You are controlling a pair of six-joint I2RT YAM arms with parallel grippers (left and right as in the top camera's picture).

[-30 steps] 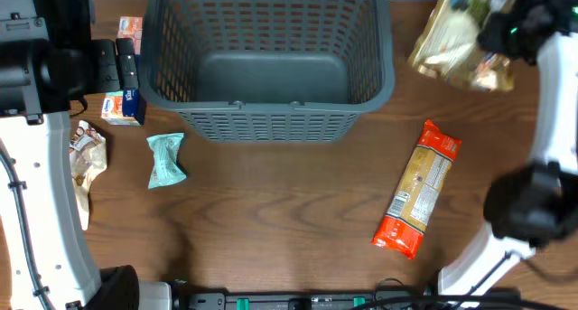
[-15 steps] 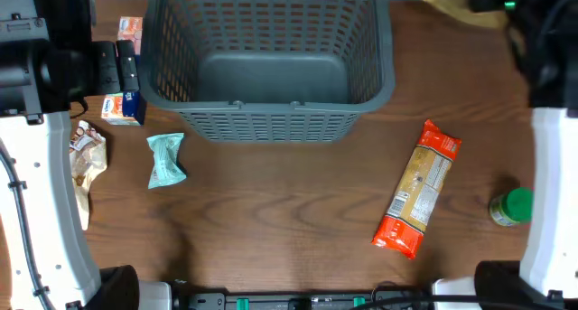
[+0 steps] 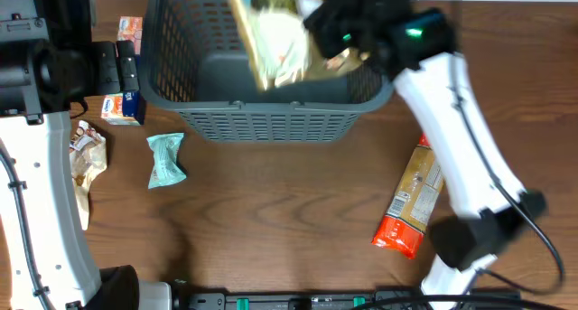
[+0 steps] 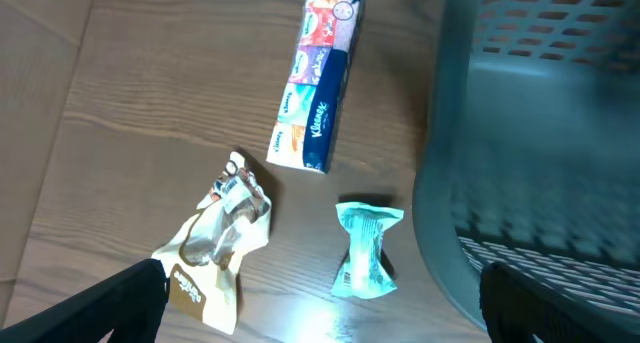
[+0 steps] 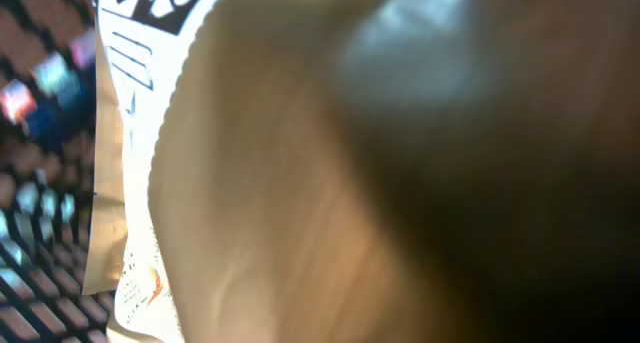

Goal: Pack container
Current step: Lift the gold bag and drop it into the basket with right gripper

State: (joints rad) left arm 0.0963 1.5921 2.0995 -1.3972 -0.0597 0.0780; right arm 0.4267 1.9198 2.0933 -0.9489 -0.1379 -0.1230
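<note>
The container (image 3: 271, 125), where does it stand?
At the far middle of the worktop (image 3: 271, 229), upright.
And the right end effector (image 3: 341, 28)?
Above the container, clamped on a big gold-and-white bag (image 3: 280, 41) that hangs over the opening.
The left end effector (image 3: 126, 68)?
Fingers spread wide, holding nothing, just beside the container's left wall, near a tissue pack (image 4: 318, 83) and a smaller teal packet (image 4: 365, 245).

A big bag (image 3: 280, 39) and the right arm (image 3: 452, 138) hang over the basket (image 3: 271, 120), leaving only its left part open. A tissue pack (image 3: 126, 107), brown packet (image 3: 88, 156) and teal packet (image 3: 166, 159) crowd the left; an orange packet (image 3: 418, 191) lies right, with bare wood between.
</note>
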